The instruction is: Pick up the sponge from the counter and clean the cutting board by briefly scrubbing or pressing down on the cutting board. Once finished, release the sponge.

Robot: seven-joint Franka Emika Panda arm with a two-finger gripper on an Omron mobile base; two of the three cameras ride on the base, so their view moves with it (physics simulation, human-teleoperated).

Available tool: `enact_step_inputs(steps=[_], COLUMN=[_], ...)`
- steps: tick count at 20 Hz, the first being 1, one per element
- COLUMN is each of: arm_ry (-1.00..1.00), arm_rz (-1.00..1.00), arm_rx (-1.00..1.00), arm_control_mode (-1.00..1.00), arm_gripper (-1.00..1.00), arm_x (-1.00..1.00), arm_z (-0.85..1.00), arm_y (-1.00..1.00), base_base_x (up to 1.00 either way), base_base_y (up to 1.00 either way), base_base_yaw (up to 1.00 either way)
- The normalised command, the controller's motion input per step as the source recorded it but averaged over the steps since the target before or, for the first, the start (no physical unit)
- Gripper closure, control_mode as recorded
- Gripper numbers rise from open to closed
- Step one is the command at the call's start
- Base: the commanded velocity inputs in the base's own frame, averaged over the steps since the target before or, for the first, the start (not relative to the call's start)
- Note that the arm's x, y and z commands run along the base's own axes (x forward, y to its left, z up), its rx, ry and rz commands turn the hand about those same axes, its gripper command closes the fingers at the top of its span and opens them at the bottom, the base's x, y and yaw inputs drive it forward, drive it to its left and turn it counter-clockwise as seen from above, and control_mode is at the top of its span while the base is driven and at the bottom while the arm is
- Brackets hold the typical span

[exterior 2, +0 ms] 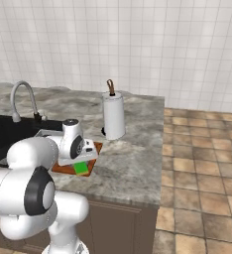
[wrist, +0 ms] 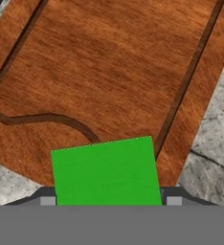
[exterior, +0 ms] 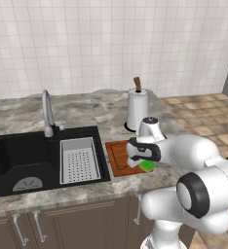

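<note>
Two-finger gripper (wrist: 109, 198): jaws clamped on flat green sponge (wrist: 106, 172), over near edge of reddish-brown wooden cutting board (wrist: 109, 72). Risk: press lands half on grey marbled counter (wrist: 214, 143).

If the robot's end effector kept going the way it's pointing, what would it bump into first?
Probably the cutting board. The end effector holds the sponge and points down at the wood, so the sponge would likely press it first.

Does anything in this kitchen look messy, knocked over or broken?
Nothing stands out. The paper towel roll stands upright, the cutting board lies flat on the counter, and the robot's jaws hold the green sponge over the board.
</note>
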Motion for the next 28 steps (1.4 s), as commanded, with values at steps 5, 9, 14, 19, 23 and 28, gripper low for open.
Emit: enact_step_inputs(steps=[5, 9, 14, 19, 23, 28], arm_ry=[0.00, 0.00, 0.00, 0.00, 0.00, 0.00], arm_rz=[0.00, 0.00, 0.00, 0.00, 0.00, 0.00], arm_rx=[0.00, 0.00, 0.00, 0.00, 0.00, 0.00], arm_control_mode=[-1.00, -1.00, -1.00, -1.00, -1.00, -1.00], arm_gripper=[1.00, 1.00, 1.00, 1.00, 1.00, 1.00], arm_x=[0.00, 0.13, 0.09, 0.17, 0.31, 0.30], arm_z=[-0.12, -0.06, -0.04, 0.00, 0.00, -0.05], arm_y=[0.00, 0.00, 0.00, 0.00, 0.00, 0.00], base_base_x=[0.00, 0.00, 0.00, 0.00, 0.00, 0.00], base_base_y=[0.00, 0.00, 0.00, 0.00, 0.00, 0.00], base_base_yaw=[0.00, 0.00, 0.00, 0.00, 0.00, 0.00])
